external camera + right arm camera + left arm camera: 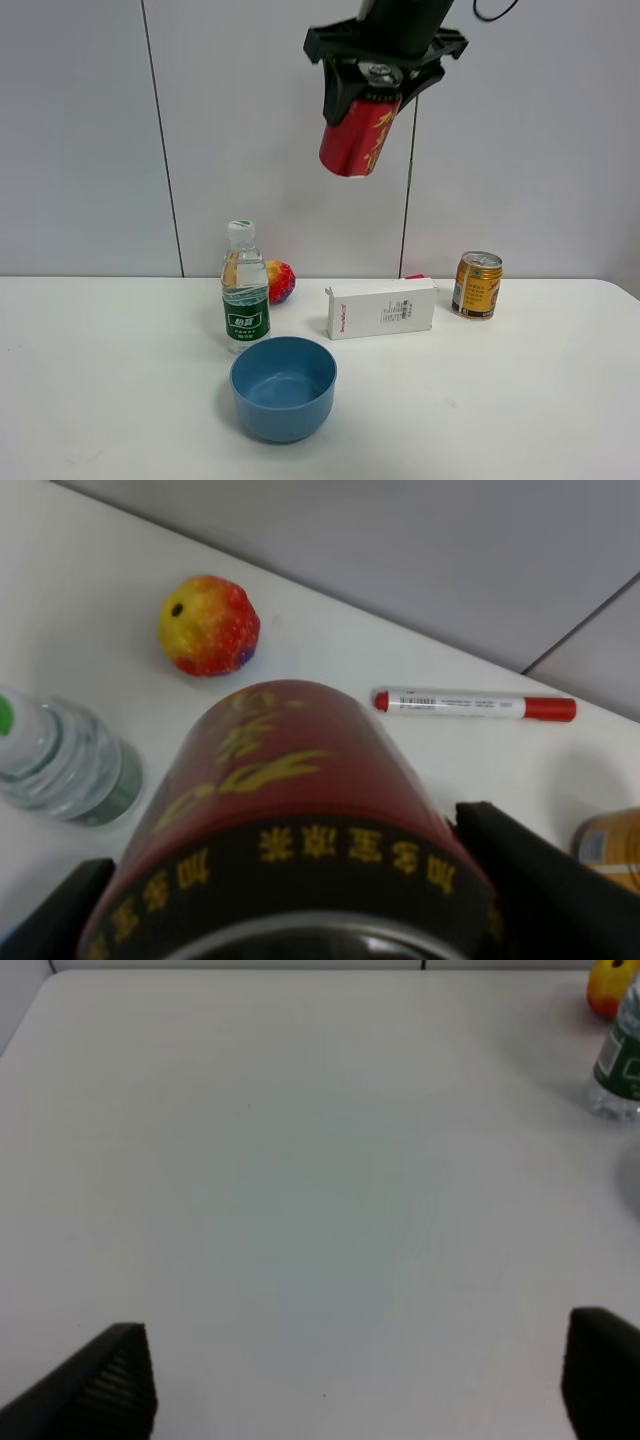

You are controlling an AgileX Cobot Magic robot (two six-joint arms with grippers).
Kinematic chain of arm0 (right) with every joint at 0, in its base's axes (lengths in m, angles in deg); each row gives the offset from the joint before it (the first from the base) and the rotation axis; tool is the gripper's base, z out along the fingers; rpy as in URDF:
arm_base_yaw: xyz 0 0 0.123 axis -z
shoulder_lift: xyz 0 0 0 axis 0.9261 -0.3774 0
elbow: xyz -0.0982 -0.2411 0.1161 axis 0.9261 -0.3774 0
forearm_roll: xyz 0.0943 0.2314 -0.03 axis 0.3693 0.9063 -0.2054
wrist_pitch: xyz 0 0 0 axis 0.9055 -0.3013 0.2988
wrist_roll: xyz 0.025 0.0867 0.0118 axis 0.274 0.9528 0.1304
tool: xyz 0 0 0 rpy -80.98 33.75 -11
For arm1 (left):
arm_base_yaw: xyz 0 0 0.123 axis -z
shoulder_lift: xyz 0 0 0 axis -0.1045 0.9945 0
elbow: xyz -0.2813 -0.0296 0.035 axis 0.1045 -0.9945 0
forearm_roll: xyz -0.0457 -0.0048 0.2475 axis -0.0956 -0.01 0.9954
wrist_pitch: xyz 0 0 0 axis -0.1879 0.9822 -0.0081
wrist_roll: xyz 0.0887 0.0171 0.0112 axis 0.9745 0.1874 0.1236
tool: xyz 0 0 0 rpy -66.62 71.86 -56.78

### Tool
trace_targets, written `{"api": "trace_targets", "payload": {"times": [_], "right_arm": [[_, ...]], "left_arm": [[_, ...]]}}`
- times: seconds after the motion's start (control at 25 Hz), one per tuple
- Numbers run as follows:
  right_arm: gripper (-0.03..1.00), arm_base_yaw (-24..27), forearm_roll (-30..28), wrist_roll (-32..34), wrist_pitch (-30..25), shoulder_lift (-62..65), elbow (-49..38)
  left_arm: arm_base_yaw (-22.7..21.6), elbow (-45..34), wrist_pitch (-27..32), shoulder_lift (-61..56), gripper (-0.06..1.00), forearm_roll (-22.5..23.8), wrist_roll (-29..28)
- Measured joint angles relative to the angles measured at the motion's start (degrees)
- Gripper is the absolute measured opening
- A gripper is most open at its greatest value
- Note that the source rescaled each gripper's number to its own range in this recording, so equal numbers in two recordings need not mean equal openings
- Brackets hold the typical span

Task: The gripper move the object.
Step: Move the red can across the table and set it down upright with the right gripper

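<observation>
- Desk (520,400): the widest bare stretch lies at 9 o'clock of the blue bowl (285,415). The left fingers (105,1385) hang over it, spread wide and holding nothing.
- White box (382,308) at the bowl's 1 o'clock, water bottle (245,295) at 11: a crowded centre, so a descent there risks a knock.
- Red can (357,140): held aloft and tilted, right fingers (338,92) clamped on its lid end. It could slip if swung fast.
- Gold can (477,285) at 2 o'clock, near the desk's right edge: little room.

Right pincer (372,98) raised high, clamped; left pincer (357,1378) spread.
</observation>
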Motion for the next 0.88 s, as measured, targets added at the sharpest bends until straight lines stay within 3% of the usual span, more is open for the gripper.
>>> {"api": "trace_targets", "payload": {"times": [0.36,0.52,0.88], "right_arm": [[0.0,0.59,-1.4,2.42,11.16,-12.94,2.58],[0.0,2.3,-2.73,6.81,14.01,-14.95,2.75],[0.0,4.62,-2.85,8.07,18.66,-20.8,2.75]], "left_arm": [[0.0,0.0,0.0,0.0,1.0,0.0,0.0],[0.0,0.0,0.0,0.0,1.0,0.0,0.0],[0.0,0.0,0.0,0.0,1.0,0.0,0.0]]}}
